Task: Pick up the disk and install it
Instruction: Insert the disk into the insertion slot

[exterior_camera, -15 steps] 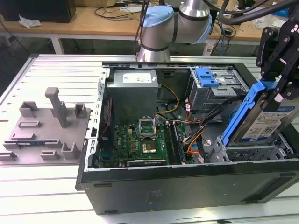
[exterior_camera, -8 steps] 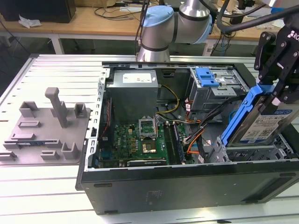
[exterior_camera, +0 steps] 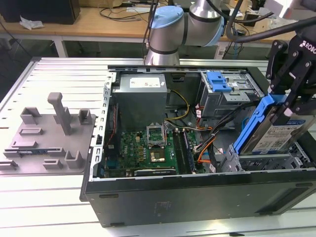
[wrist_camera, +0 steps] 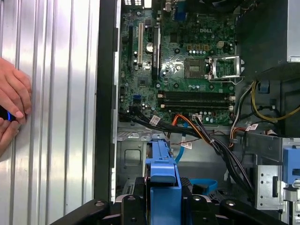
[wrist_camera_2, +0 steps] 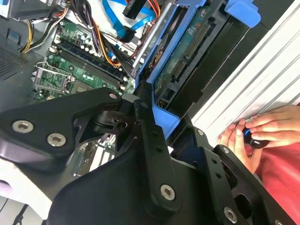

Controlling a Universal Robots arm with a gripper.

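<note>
Ribbed bench carries the open case. Your pincer clamps the disk, tilted over the cage at the case's front corner, on the exterior view's right. Tilted so, it could jam on the cage rim or snag the cables.

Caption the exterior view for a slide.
End effector holds the disk tilted over the open case.

Exterior view overlooks case, both wrist views close on motherboard
</note>
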